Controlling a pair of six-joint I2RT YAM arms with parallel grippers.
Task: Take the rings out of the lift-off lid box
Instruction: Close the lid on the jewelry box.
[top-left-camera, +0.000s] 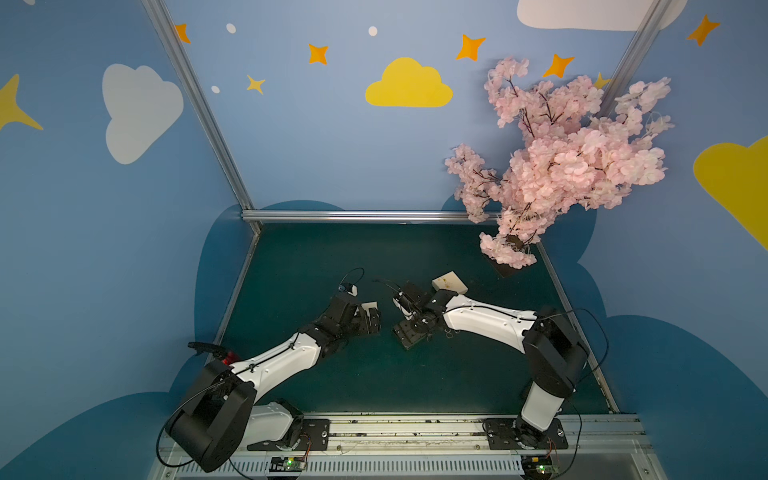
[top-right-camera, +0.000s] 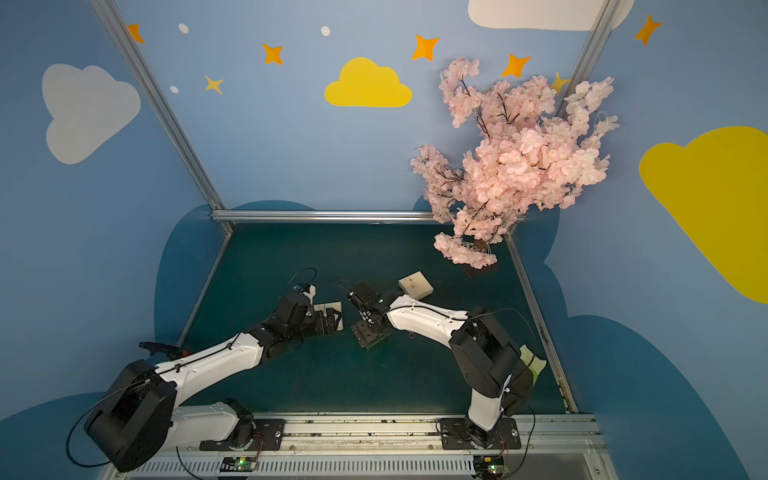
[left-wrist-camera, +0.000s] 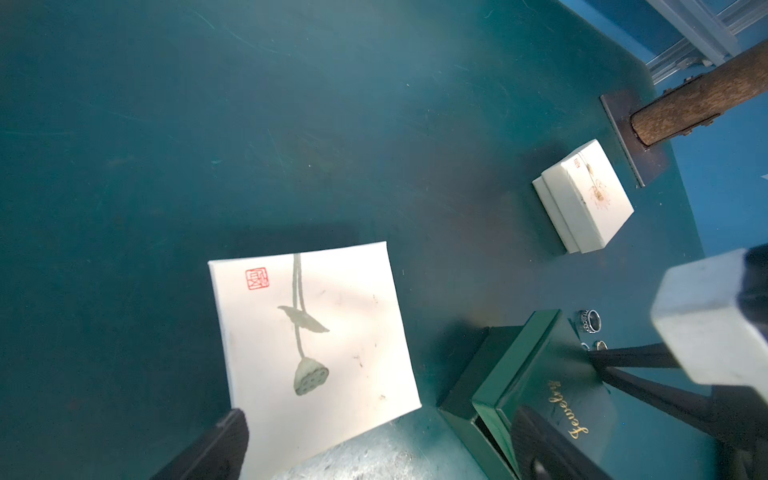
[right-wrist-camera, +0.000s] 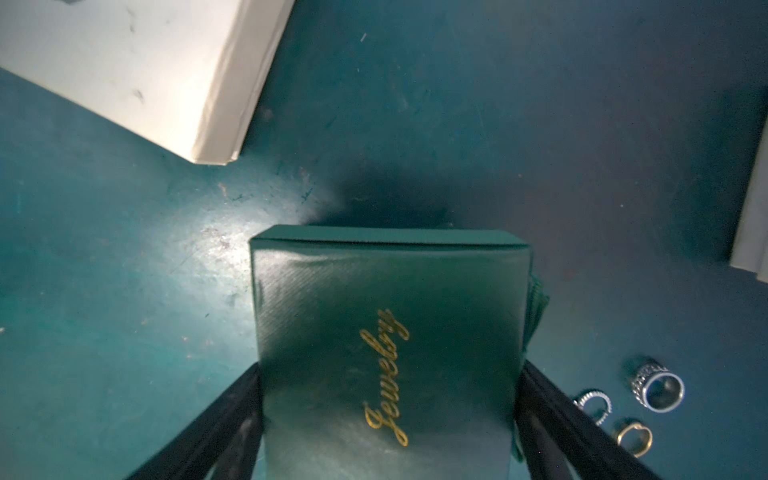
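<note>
A dark green box (right-wrist-camera: 386, 316) with gold "Jewelry" lettering stands on the table, and my right gripper (right-wrist-camera: 388, 368) is shut on it, one black finger pressed against each side. In the left wrist view the green box (left-wrist-camera: 536, 374) shows a dark gap between lid and base at one corner. Three rings lie loose on the table beside it: a wide patterned ring (right-wrist-camera: 658, 388), a thin ring (right-wrist-camera: 594, 405) and a golden ring (right-wrist-camera: 633, 436). My left gripper (left-wrist-camera: 380, 419) hangs open over the near corner of a white lotus-print box (left-wrist-camera: 316, 332).
A second white box (top-left-camera: 449, 284) sits shut toward the back right. Behind it a pink blossom tree (top-left-camera: 561, 166) rises from a dark base plate (top-left-camera: 509, 268). Metal rails edge the green table (top-left-camera: 374, 257). A pale yellow-green object (top-right-camera: 530, 359) lies behind the right arm.
</note>
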